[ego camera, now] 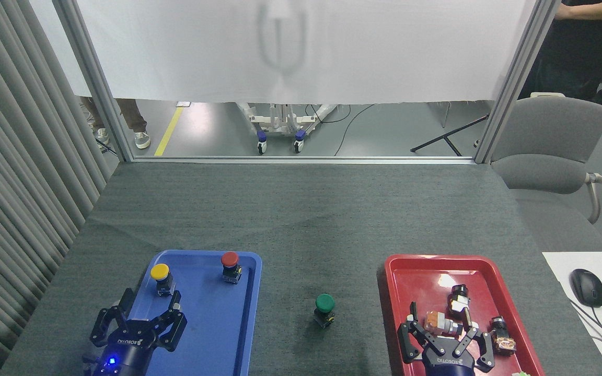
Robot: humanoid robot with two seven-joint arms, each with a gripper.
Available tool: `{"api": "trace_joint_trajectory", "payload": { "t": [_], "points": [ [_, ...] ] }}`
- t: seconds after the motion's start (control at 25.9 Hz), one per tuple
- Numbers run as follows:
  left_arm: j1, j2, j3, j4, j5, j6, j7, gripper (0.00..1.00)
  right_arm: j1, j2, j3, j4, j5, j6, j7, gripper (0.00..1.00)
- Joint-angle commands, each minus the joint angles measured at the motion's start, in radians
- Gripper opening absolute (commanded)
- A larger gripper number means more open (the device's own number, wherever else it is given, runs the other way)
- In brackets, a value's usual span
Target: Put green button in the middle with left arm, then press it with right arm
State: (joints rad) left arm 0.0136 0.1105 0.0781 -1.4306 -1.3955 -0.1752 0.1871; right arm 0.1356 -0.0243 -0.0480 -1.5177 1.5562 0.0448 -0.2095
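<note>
Button (pixel 325 309) with green cap stood upright on the felt (pixel 301 219) between the two trays; I saw both grippers (pixel 136 321) (pixel 444 326) spread, empty.

Green button (pixel 325 304) stands apparently upright on grey tabletop (pixel 301 219), untouched.

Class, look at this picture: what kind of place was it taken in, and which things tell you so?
Probably a robotics lab: a felt-covered table fenced by a white screen, sorting trays of push buttons, and an office chair beside it.

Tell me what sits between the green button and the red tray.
Nothing: in the head view only bare grey tabletop separates the green button from the red tray.
</note>
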Motion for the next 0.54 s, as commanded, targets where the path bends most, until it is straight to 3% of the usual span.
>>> {"api": "trace_joint_trajectory", "payload": {
  "t": [0.0,0.5],
  "points": [
    [0.002,0.000,-0.001,0.004,0.001,0.003,-0.005,1.00,0.012,0.000,0.000,-0.012,-0.039,-0.003,0.005,1.00],
    [0.049,-0.009,-0.003,-0.004,0.001,0.000,-0.003,1.00,0.016,-0.003,0.005,-0.012,-0.030,-0.006,0.012,1.00]
  ]
}}
